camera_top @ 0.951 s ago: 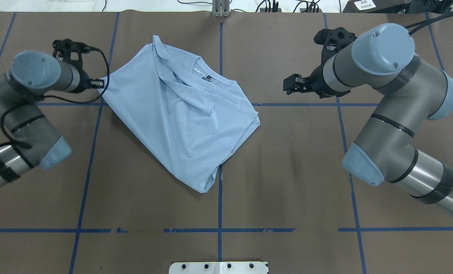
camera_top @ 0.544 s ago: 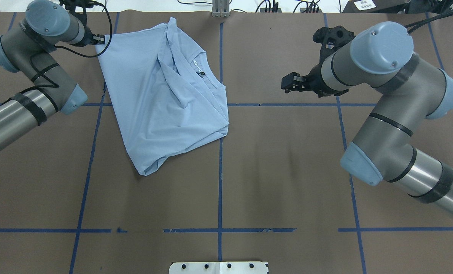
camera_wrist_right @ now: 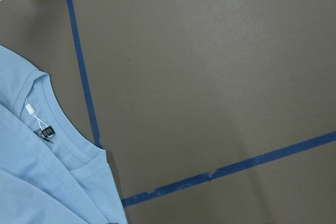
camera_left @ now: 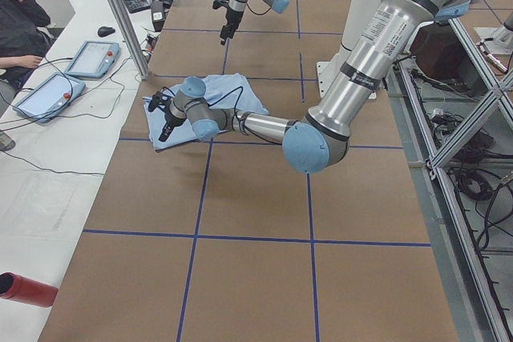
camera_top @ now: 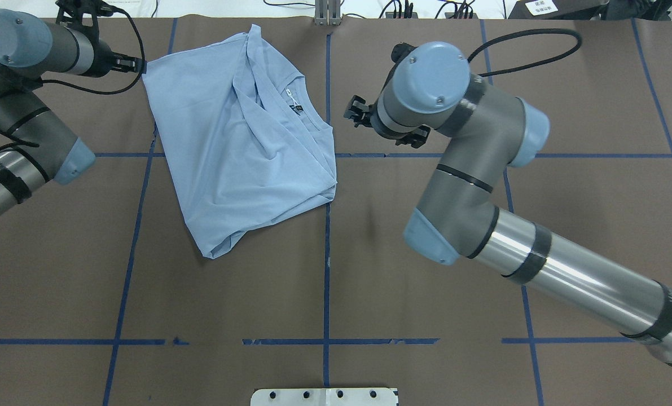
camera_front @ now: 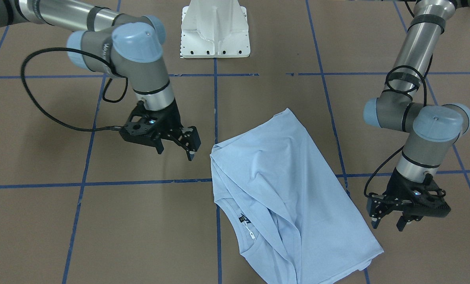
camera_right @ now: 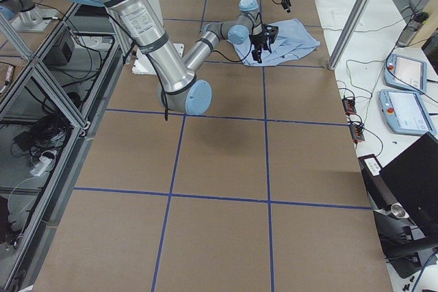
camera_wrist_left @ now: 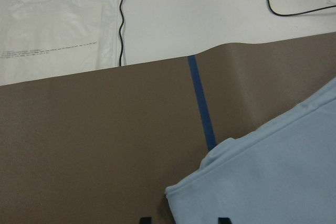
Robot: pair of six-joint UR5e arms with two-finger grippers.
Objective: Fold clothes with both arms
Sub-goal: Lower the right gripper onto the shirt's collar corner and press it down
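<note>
Just one T-shirt on the table. It's light blue and lies rumpled and partly folded over itself. It sits on the robot's left of the centre tape line, up toward the far edge. The collar faces up, showing one dark neck label with a little white tag on a string beside it.

There are two arms and two grippers. The left arm has the left gripper parked at the shirt's far-left corner. Its fingers are spread and not holding anything. In the left wrist view both fingertips peek in at the bottom edge, with the cloth corner between them. They don't touch the fabric.

The right arm reaches in toward the middle. The right gripper hangs over bare table near the collar side of the shirt, clear of it. Its fingers are spread too, and empty.

Other stuff around:
- blue tape lines form a grid on the brown cover
- one white pedestal base
- two tablet-like pendants sit on the side bench, with one person seated by them
- one red bottle
- one clear plastic bag lies past the table edge
</note>
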